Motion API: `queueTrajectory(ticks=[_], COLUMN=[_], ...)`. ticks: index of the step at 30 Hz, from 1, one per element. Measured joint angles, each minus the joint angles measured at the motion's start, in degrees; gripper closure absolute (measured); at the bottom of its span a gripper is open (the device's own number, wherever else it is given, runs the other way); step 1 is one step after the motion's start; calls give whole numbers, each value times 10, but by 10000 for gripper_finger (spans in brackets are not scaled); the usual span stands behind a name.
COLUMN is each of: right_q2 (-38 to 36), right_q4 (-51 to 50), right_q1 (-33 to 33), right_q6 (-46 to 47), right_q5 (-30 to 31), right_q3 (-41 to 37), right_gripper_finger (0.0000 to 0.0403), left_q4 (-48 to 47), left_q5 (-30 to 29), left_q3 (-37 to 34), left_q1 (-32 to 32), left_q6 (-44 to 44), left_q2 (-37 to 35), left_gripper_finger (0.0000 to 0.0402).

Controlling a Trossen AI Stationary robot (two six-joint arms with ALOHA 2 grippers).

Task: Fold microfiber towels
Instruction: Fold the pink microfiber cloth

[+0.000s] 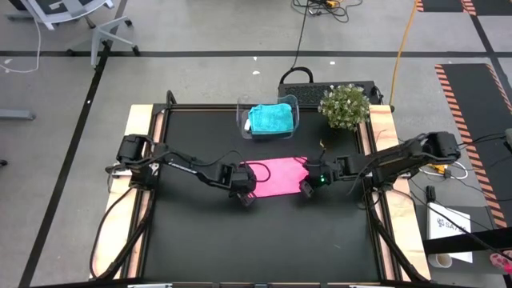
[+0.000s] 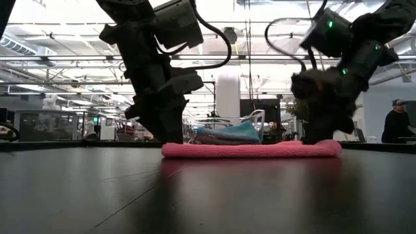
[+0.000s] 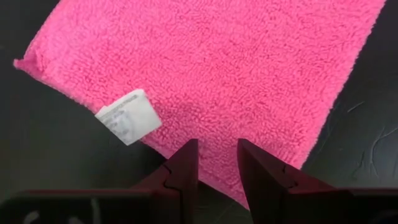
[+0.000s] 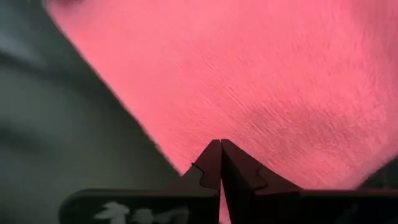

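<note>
A bright pink microfiber towel (image 1: 277, 176) lies flat in the middle of the black table, with a white tag (image 3: 127, 117) at one edge. My left gripper (image 3: 217, 158) is open at the towel's near left edge, one finger on each side of a strip of cloth. I cannot tell whether it touches the towel. My right gripper (image 4: 221, 146) is shut at the towel's near right corner. A teal towel (image 1: 270, 120) lies folded in a clear bin at the far side. My right gripper pinches the pink towel's near right corner (image 4: 214, 127) between its two shut fingers. It comes slanting down from the table's right. The corner stays low at the table, and the rest of the towel (image 2: 250, 149) lies flat.
The clear plastic bin (image 1: 293, 108) stands at the far edge, with a small potted plant (image 1: 344, 106) to its right. Wooden rails (image 1: 382, 152) border the black mat on the left and right. In the low view a person (image 2: 394, 123) is seen in the room beyond the table.
</note>
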Motion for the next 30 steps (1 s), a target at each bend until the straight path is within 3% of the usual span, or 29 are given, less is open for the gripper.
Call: queueTrajectory(ticks=[7, 15, 21, 30], right_q2=[-80, -107, -105, -106], right_q4=[-18, -128, -182, -177], right_q1=[0, 16, 17, -63], right_q6=[1, 83, 122, 103], right_q5=[-31, -133, -106, -87], right_q3=[1, 1, 1, 1], right_gripper_finger=[396, 334, 284, 238], left_q4=[0, 1, 5, 5], left_q5=[0, 0, 0, 1], left_q3=[0, 0, 0, 0], left_q1=[0, 0, 0, 0], left_q6=[-1, 0, 0, 1], left_q2=[0, 0, 0, 0], left_gripper_finger=[289, 289, 289, 289])
